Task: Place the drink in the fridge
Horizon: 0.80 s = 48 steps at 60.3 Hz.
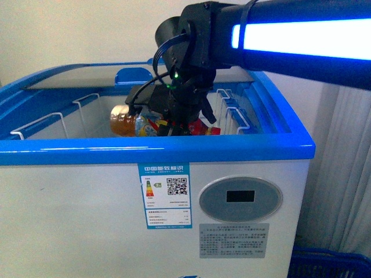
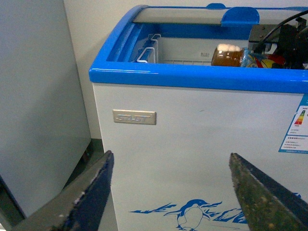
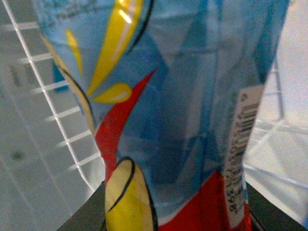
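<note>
Your right fingers (image 1: 174, 124) are clenched on the drink (image 1: 130, 121), which lies on its side inside the open fridge (image 1: 174, 147), long axis running crosswise out from them; your left fingers (image 2: 173, 192) hang released outside.

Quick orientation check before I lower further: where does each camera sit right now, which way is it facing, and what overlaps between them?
Front view: on the body, facing the fridge; the right arm reaches over the rim, right gripper holding the drink sideways inside.
Left wrist view: low, outside the fridge, facing its front wall; both open left gripper fingers show.
Right wrist view: inside the fridge, filled by the drink's label; wire basket behind.
Shared: front and left wrist both see the drink and blue rim.
</note>
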Each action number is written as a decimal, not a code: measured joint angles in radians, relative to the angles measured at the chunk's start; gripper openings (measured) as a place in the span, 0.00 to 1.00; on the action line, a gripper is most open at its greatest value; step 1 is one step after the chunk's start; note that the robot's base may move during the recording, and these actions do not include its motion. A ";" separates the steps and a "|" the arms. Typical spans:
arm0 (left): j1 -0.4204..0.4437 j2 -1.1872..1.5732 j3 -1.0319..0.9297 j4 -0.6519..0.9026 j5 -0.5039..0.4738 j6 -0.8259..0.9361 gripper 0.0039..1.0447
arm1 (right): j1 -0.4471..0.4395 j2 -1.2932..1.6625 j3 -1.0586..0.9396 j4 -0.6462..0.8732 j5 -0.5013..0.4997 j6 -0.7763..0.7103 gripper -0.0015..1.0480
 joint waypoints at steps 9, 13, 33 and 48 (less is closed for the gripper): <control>0.000 0.000 0.000 0.000 0.000 0.000 0.91 | 0.010 0.013 0.000 0.037 0.025 0.019 0.40; 0.000 0.000 0.000 0.000 0.000 0.000 0.94 | 0.014 0.019 0.002 0.057 0.037 0.022 0.40; 0.000 0.000 0.000 0.000 0.000 0.000 0.92 | 0.019 0.025 0.003 0.081 0.005 0.024 0.67; 0.000 0.000 0.000 0.000 0.000 0.000 0.92 | 0.018 0.005 0.005 0.046 -0.081 0.097 0.96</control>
